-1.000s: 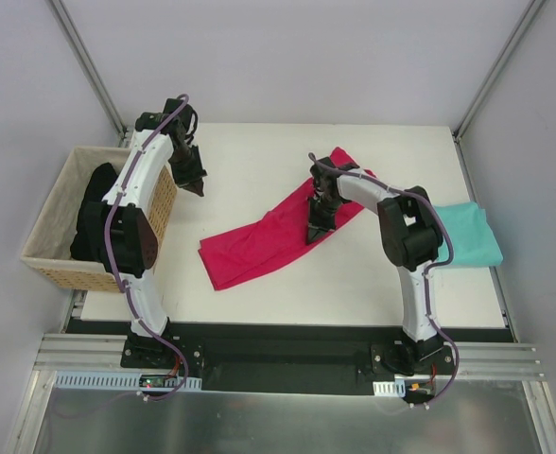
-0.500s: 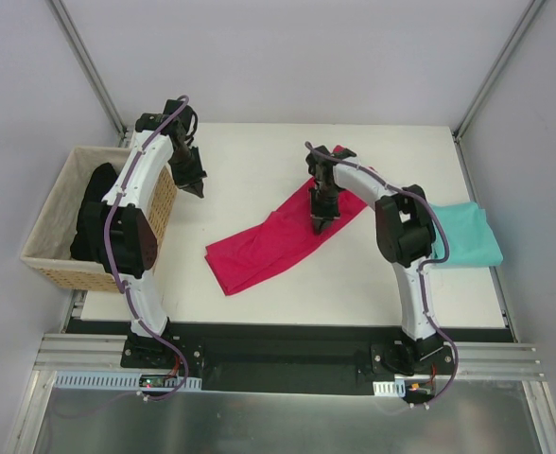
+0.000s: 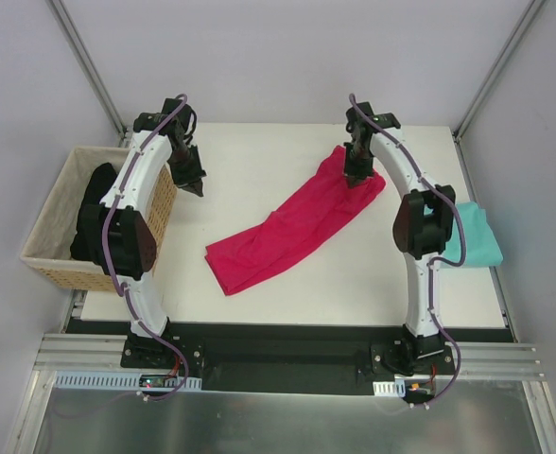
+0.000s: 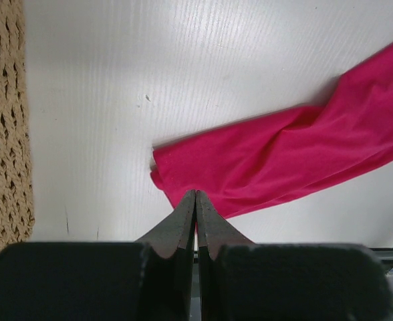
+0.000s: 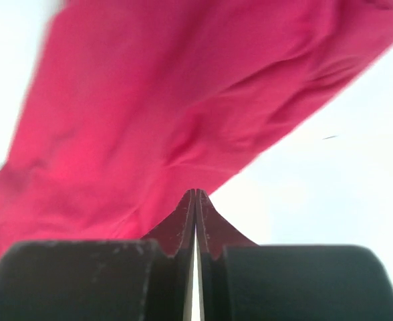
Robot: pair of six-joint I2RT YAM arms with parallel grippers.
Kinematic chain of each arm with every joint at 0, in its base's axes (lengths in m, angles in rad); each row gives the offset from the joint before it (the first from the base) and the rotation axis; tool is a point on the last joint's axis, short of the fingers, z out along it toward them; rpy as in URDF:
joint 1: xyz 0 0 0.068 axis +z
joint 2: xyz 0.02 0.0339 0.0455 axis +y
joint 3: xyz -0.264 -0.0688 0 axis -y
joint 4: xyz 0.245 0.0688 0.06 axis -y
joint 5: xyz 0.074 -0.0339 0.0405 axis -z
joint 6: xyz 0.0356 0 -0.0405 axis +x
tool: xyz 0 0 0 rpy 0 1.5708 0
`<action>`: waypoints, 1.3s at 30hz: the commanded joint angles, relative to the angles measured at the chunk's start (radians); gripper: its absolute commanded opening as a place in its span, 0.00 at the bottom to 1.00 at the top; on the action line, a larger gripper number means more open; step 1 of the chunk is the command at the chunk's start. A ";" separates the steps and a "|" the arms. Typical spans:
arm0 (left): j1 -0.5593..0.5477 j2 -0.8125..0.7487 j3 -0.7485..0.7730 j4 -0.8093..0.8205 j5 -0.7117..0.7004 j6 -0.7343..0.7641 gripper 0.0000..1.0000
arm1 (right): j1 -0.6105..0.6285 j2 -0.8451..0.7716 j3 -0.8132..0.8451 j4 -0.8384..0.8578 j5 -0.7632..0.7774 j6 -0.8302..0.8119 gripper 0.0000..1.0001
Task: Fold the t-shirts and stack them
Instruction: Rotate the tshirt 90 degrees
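Note:
A crimson-pink t-shirt (image 3: 287, 227) lies as a long bunched strip, slanting from the table's near middle to its far right. My right gripper (image 3: 358, 178) is shut at the strip's far right end. In the right wrist view its tips (image 5: 196, 192) sit at the edge of the pink cloth (image 5: 150, 100), and no cloth shows between the jaws. A folded teal t-shirt (image 3: 472, 236) rests at the table's right edge, partly behind the right arm. My left gripper (image 3: 199, 187) hangs shut and empty near the basket. In the left wrist view its tips (image 4: 196, 192) are over the shirt's near end (image 4: 283, 160).
A woven wicker basket (image 3: 56, 255) stands off the table's left edge with dark cloth (image 3: 94, 213) inside; its wall (image 4: 6, 134) fills the left side of the left wrist view. The white table (image 3: 259, 161) ends in a metal frame rail at the near side.
My right gripper has travelled from the shirt's middle up to its far right end. The shirt's near end shifted slightly right. The left arm has stayed still.

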 commanded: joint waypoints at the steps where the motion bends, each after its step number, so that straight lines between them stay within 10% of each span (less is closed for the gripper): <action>1: 0.011 -0.019 0.054 -0.014 0.007 -0.015 0.00 | -0.061 0.017 -0.067 -0.004 0.009 -0.025 0.01; 26: 0.011 0.093 0.219 -0.121 -0.001 -0.016 0.00 | -0.221 0.257 0.086 0.053 -0.163 -0.001 0.01; 39: 0.011 0.087 0.203 -0.172 -0.049 -0.016 0.00 | -0.234 0.253 0.092 0.357 -0.370 -0.013 0.03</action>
